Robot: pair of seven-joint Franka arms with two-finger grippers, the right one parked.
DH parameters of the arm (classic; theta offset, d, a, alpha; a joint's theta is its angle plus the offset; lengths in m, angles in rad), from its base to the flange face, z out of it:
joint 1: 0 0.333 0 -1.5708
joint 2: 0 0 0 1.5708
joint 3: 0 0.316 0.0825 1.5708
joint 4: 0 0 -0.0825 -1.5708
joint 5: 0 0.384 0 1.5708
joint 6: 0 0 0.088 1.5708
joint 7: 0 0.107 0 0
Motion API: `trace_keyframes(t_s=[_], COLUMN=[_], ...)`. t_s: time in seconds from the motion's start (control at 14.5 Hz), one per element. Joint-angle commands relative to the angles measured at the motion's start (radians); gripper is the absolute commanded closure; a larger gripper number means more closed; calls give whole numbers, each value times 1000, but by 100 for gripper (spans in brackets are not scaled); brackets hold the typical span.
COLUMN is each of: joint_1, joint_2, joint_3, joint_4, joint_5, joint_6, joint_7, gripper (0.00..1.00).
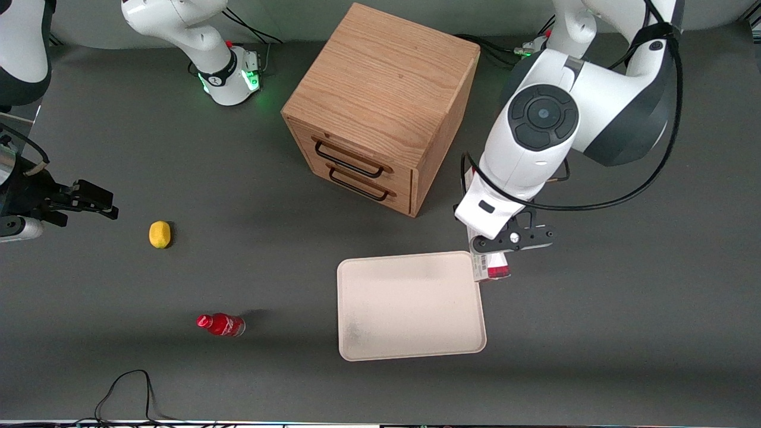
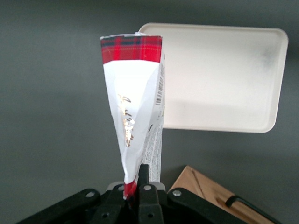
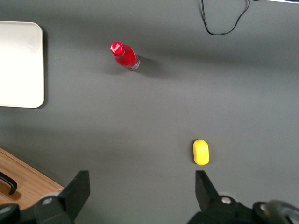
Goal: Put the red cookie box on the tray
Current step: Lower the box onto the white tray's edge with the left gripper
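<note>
— Where did the working arm's gripper (image 1: 498, 245) stand?

— It hung above the dark grey desk (image 1: 624, 309), just off a corner of the tray (image 1: 410, 306), toward the working arm's end. The wooden drawer cabinet (image 1: 380, 107) stood near it, farther from the front camera.

— And the jaws?

— Closed on the red cookie box (image 2: 135, 107). The wrist camera showed the two fingers pinching one narrow end of the carton, so the box reached out from the jaws toward the tray (its tartan-red end was the part farthest from them, its pale printed face and a barcode strip in between).

— Was the box on the tray?

— No. From the front, its lower end showed below the jaws, by the tray's rim, and whether it touched the rim could not be told. The tray's cream surface carried a faint grey smudge.

— Anything else on the desk?

— A yellow lemon (image 1: 159, 234) and a small red bottle (image 1: 221, 324), both well apart from the jaws, toward the parked arm's end; the bottle lay nearer the front camera than the lemon.
</note>
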Motion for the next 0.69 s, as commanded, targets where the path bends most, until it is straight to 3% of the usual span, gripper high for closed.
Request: trace_keyframes(t_s=[0.0, 0.28, 0.62], joint_1=[3, 9, 17], joint_2=[34, 123, 264], joint_3=[6, 12, 16], joint_4=[-2, -12, -15], joint_5=[23, 72, 73], joint_6=[55, 159, 326], joint_7=[30, 21, 14], gripper=[100, 100, 100])
